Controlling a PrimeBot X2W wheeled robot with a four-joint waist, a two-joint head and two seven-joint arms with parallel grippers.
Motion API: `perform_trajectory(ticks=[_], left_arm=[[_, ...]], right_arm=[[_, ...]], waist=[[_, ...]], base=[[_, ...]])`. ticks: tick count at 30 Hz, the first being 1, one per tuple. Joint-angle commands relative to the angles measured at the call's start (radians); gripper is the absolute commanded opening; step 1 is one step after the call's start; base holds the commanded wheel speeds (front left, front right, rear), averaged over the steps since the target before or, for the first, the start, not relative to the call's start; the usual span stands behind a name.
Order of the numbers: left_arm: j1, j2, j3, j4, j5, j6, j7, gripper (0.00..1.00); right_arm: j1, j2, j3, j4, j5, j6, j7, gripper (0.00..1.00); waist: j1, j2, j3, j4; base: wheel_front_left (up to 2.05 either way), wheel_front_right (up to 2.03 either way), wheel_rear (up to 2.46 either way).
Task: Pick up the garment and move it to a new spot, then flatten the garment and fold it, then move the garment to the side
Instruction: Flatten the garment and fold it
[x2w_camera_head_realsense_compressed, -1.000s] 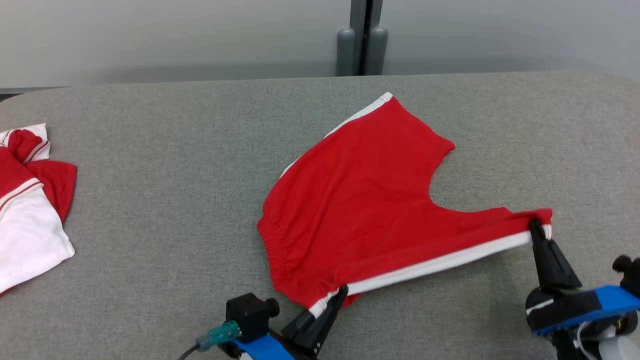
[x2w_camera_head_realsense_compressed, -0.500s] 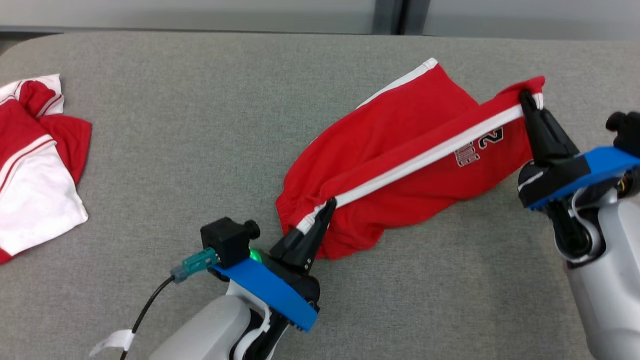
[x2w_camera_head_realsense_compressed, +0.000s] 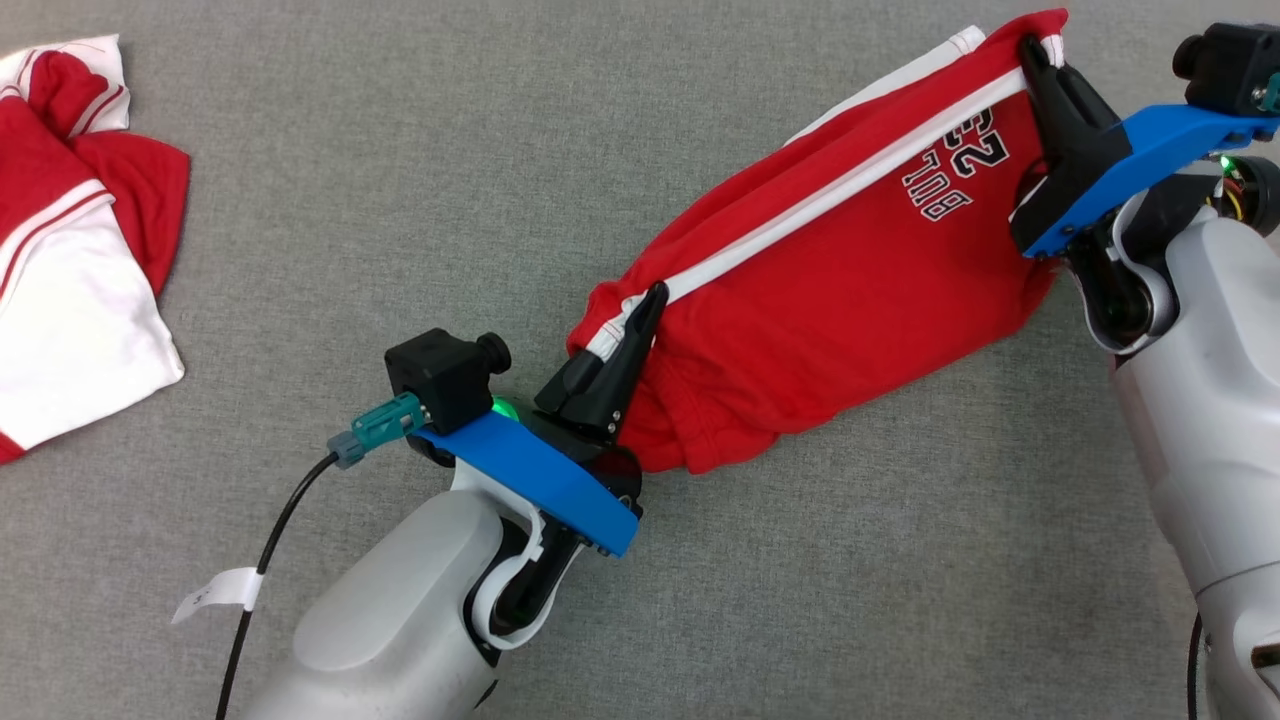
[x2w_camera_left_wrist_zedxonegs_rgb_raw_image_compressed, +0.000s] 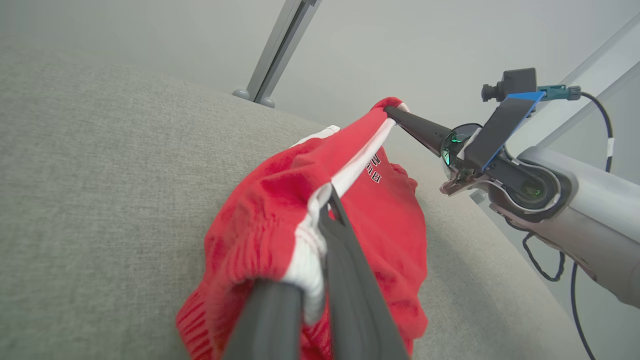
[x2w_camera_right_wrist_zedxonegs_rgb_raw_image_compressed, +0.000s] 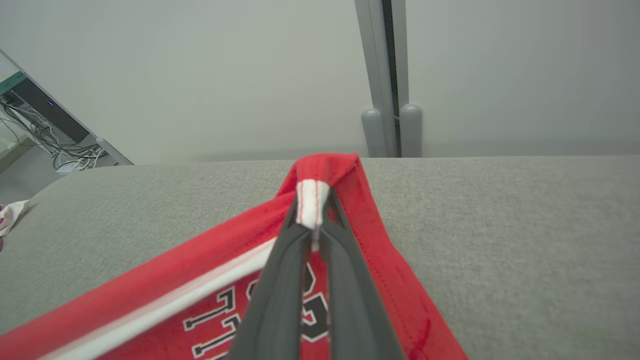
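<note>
Grey table (x2w_camera_head_realsense_compressed: 400, 150) bears held shorts (x2w_camera_head_realsense_compressed: 830, 300); head view adds another garment (x2w_camera_head_realsense_compressed: 70, 250).

Grey fabric table top (x2w_camera_right_wrist_zedxonegs_rgb_raw_image_compressed: 500, 225) under and ahead of right pincer (x2w_camera_right_wrist_zedxonegs_rgb_raw_image_compressed: 313, 225). Past it, plain pale wall (x2w_camera_right_wrist_zedxonegs_rgb_raw_image_compressed: 200, 75), vertical grey post (x2w_camera_right_wrist_zedxonegs_rgb_raw_image_compressed: 387, 60) with two rounded feet just right of dead ahead. Far left: cable tangle (x2w_camera_right_wrist_zedxonegs_rgb_raw_image_compressed: 45, 142). Even light.

The red shorts (x2w_camera_head_realsense_compressed: 830, 290), stretched between the left hand (x2w_camera_head_realsense_compressed: 652, 296) and the right hand (x2w_camera_head_realsense_compressed: 1028, 48), bar the way across the right half of the table (x2w_camera_head_realsense_compressed: 400, 200). A broad bare stretch lies between them and the crumpled red-and-white shirt (x2w_camera_head_realsense_compressed: 70, 230) at the left edge. Nearer, bare table runs between the left forearm (x2w_camera_head_realsense_compressed: 400, 620) and the right forearm (x2w_camera_head_realsense_compressed: 1210, 450). A grey post (x2w_camera_right_wrist_zedxonegs_rgb_raw_image_compressed: 390, 100) stands behind the far edge.
</note>
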Motion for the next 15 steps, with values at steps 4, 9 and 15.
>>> perform_trajectory(ticks=[4, 9, 15], left_arm=[[-0.029, -0.013, 0.025, 0.035, 0.029, -0.001, -0.005, 1.00], [0.001, -0.040, 0.039, 0.054, 0.087, -0.001, -0.005, 1.00], [0.056, -0.047, 0.081, 0.064, 0.158, -0.001, -0.005, 1.00]], right_arm=[[-0.073, 0.008, 0.010, 0.111, -0.008, -0.001, -0.035, 1.00], [-0.056, -0.001, 0.040, 0.173, 0.018, -0.001, -0.079, 1.00], [-0.004, -0.040, 0.083, 0.189, 0.058, -0.001, -0.117, 1.00]], waist=[[-0.0002, -0.0003, 0.017, 0.011], [-0.0002, -0.0003, -0.007, 0.013], [-0.0002, -0.0003, -0.044, 0.007]], base=[[0.00, 0.00, 0.00], [0.00, 0.00, 0.00], [0.00, 0.00, 0.00]])
